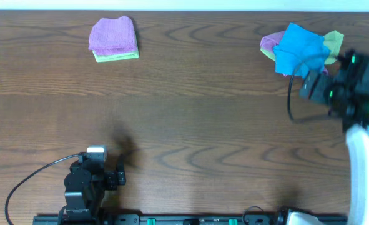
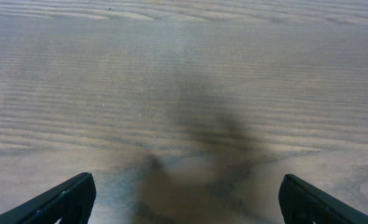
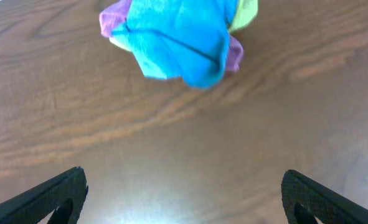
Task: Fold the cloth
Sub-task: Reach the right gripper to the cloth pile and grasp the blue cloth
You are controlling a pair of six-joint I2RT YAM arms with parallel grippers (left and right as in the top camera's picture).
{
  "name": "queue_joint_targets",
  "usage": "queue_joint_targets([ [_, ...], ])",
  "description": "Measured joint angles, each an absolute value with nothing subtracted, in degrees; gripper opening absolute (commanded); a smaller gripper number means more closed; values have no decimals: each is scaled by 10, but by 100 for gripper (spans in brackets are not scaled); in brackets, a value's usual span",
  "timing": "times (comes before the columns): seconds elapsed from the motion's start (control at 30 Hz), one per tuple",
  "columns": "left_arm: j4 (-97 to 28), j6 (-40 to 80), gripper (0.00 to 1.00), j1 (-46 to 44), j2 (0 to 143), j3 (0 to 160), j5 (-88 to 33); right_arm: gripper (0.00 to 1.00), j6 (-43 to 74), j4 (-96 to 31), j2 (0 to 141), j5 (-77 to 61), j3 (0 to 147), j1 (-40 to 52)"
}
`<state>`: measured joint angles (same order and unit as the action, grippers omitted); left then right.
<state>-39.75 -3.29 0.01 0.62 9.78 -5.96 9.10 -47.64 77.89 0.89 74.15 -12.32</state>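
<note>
The sky-blue cloth [image 1: 300, 49] lies crumpled at the back right of the table, on top of a purple and a light green cloth. It shows at the top of the right wrist view [image 3: 180, 40]. My right gripper [image 1: 311, 85] is open and empty, just in front of and to the right of the blue cloth, apart from it; its fingers [image 3: 184, 196] frame bare wood. My left gripper [image 1: 118, 177] is open and empty near the front left edge, over bare table [image 2: 184, 196].
A folded purple cloth [image 1: 113, 34] on a light green one [image 1: 117, 56] sits at the back left. Purple [image 1: 270, 42] and light green [image 1: 334, 42] cloths stick out from under the blue one. A black cable [image 1: 22, 184] loops by the left arm.
</note>
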Motion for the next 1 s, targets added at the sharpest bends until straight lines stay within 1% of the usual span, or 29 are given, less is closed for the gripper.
queue_joint_targets([
  [0.23,-397,-33,95,0,6,98,-60,99,63,-461,963,-19,889,-141],
  [0.37,-397,-33,95,0,6,98,-60,99,51,-438,1037,-40,938,-156],
  [0.5,-397,-33,95,0,6,98,-60,99,38,-417,1095,-49,952,-162],
  [0.7,-397,-33,95,0,6,98,-60,99,27,-397,1139,-54,952,-162],
  [0.87,-397,-33,95,0,6,98,-60,99,24,-394,1145,-54,952,-162],
  [1.0,-397,-33,95,0,6,98,-60,99,13,-362,1148,-63,952,-162],
])
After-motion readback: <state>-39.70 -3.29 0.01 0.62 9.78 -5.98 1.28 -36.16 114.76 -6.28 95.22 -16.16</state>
